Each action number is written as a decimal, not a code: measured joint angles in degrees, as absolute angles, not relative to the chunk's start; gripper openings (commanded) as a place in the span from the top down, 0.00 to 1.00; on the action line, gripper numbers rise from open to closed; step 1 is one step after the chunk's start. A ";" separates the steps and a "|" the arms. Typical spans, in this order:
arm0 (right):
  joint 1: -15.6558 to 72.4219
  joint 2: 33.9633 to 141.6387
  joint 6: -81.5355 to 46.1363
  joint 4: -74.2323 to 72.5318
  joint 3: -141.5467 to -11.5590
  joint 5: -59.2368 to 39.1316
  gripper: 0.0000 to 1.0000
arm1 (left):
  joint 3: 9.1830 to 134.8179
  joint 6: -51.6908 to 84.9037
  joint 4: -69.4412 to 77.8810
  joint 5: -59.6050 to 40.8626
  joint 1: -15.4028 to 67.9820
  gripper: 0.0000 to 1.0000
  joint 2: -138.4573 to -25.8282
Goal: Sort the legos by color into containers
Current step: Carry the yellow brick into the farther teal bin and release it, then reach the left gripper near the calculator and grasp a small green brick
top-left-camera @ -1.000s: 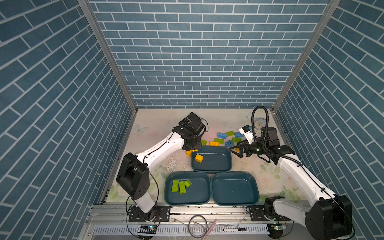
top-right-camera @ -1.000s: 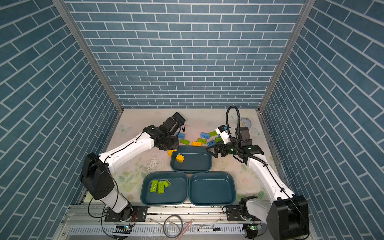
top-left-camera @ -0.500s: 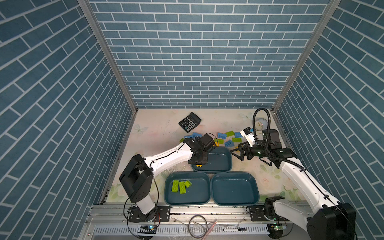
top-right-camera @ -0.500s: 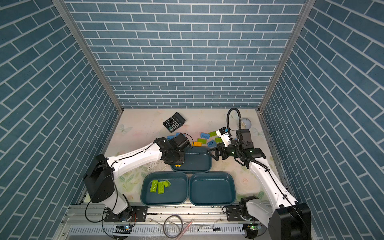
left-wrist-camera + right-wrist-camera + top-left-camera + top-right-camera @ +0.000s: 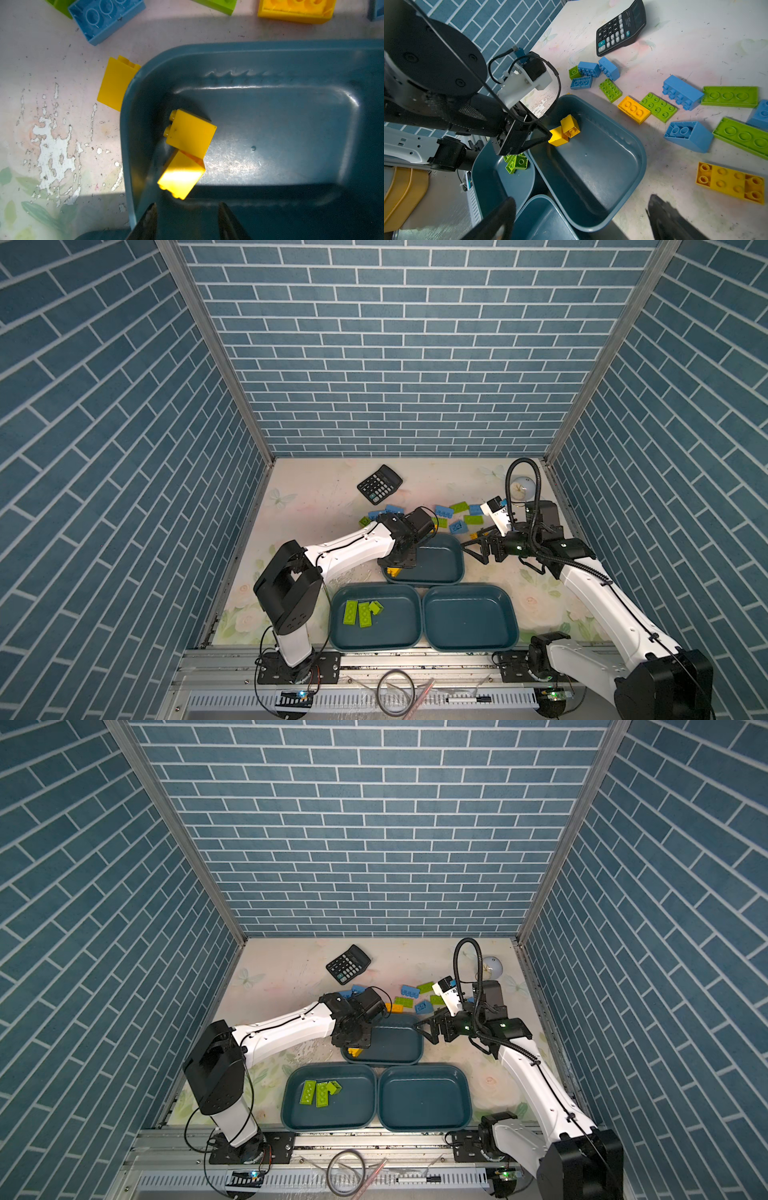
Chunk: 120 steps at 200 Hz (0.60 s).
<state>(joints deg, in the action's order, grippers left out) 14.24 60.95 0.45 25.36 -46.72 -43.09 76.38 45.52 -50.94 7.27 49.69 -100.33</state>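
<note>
While the left hand [image 5: 188,207] hangs low inside the middle tray [image 5: 270,54], jaws parted partway with nothing between them, I judge a yellow drop is finishing. Two yellow bricks [image 5: 190,133] lie touching in that tray's corner, one just beyond the fingertips [image 5: 152,209]. I'd open a little wider and lift straight up before swinging away, so no finger drags that brick or catches the tray wall. Another yellow brick [image 5: 114,85] lies on the surface [image 5: 52,62] against the tray's outer rim; I'd approach it from its free side. My right hand [image 5: 478,549] hovers wide open and empty by the tray's right end, near the loose legos [image 5: 658,107] spread toward the surface's far edge
</note>
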 measured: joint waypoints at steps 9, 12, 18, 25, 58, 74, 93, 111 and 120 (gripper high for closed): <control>14.24 60.95 0.45 25.36 -46.72 -43.09 0.01 | 76.73 45.19 -51.77 7.60 49.60 0.48 -100.27; 14.24 60.95 0.47 25.36 -46.72 -43.09 0.01 | 76.88 45.10 -52.05 7.70 49.52 0.48 -100.18; 14.24 60.95 0.45 25.36 -46.72 -43.09 0.01 | 77.21 44.66 -52.62 7.84 49.34 0.47 -100.03; 14.24 60.95 0.45 25.36 -46.72 -43.09 0.01 | 77.89 44.14 -53.41 7.99 49.01 0.46 -99.74; 14.24 60.95 0.36 25.23 -46.72 -43.16 0.01 | 81.38 40.80 -54.83 8.32 44.56 0.41 -97.71; 14.24 60.97 0.23 24.69 -46.72 -43.35 0.01 | 82.94 38.85 -54.63 8.40 40.71 0.41 -97.47; 14.24 61.34 -0.21 23.62 -46.74 -43.70 0.01 | 84.95 36.07 -54.28 8.43 36.07 0.39 -98.74; 14.24 62.37 -0.25 22.98 -46.76 -43.99 0.01 | 87.15 33.78 -53.87 7.94 32.18 0.37 -101.38; 14.24 62.98 -0.23 22.83 -46.76 -44.01 0.01 | 87.88 32.91 -53.21 7.57 30.30 0.36 -103.02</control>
<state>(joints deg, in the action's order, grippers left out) 14.24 62.98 -0.23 22.83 -46.76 -44.01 87.88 32.91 -53.21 7.57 30.30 -103.02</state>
